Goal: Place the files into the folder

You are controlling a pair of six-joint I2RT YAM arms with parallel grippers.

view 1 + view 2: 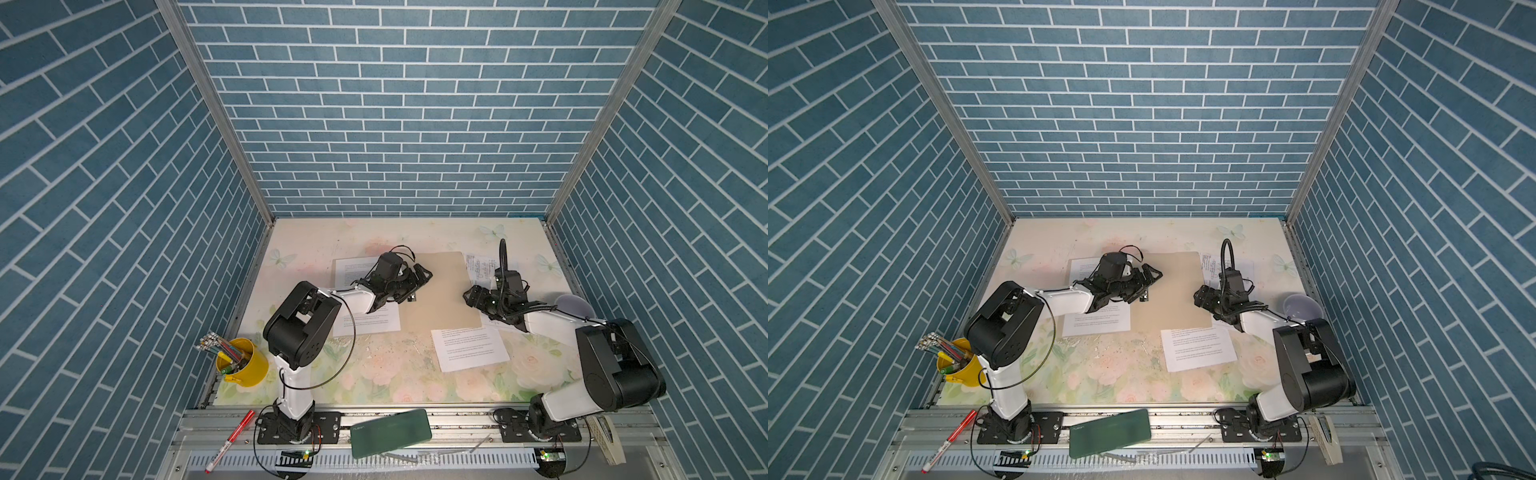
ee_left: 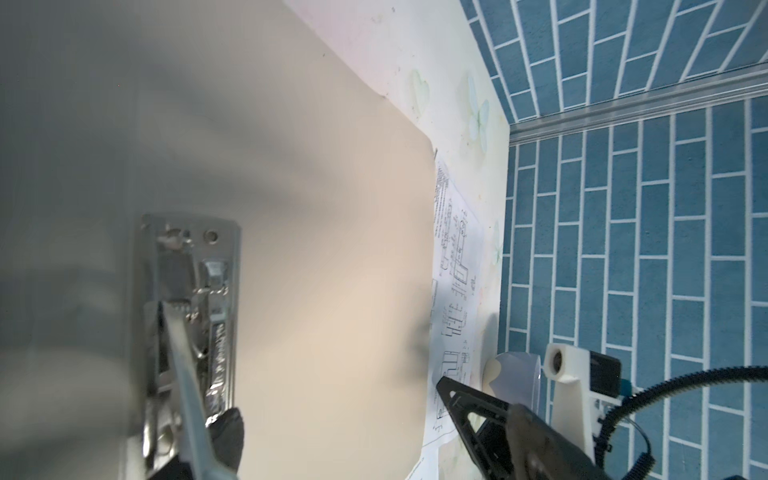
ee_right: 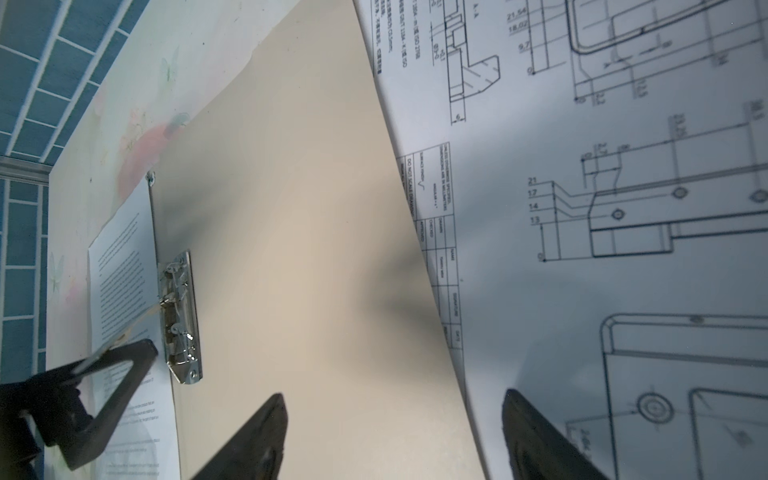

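Observation:
The tan folder [image 1: 440, 291] [image 1: 1173, 291] lies flat mid-table, its metal clip [image 2: 187, 316] [image 3: 183, 316] along its left edge with the lever raised. One text file [image 1: 365, 326] lies left of it under my left arm. A second text file [image 1: 469, 349] lies at its front right corner. The diagram file [image 1: 482, 266] [image 3: 623, 208] runs along its right edge. My left gripper [image 1: 419, 286] [image 2: 345, 419] hangs open over the clip side, one finger beside the lever. My right gripper [image 1: 471, 298] [image 3: 395, 428] is open, straddling the folder's right edge and the diagram file.
A yellow cup of pens [image 1: 243, 361] stands front left. A red marker [image 1: 230, 440] and a dark green case [image 1: 390, 432] lie on the front rail. A translucent bowl [image 1: 575, 307] sits by the right wall. Brick-patterned walls enclose three sides.

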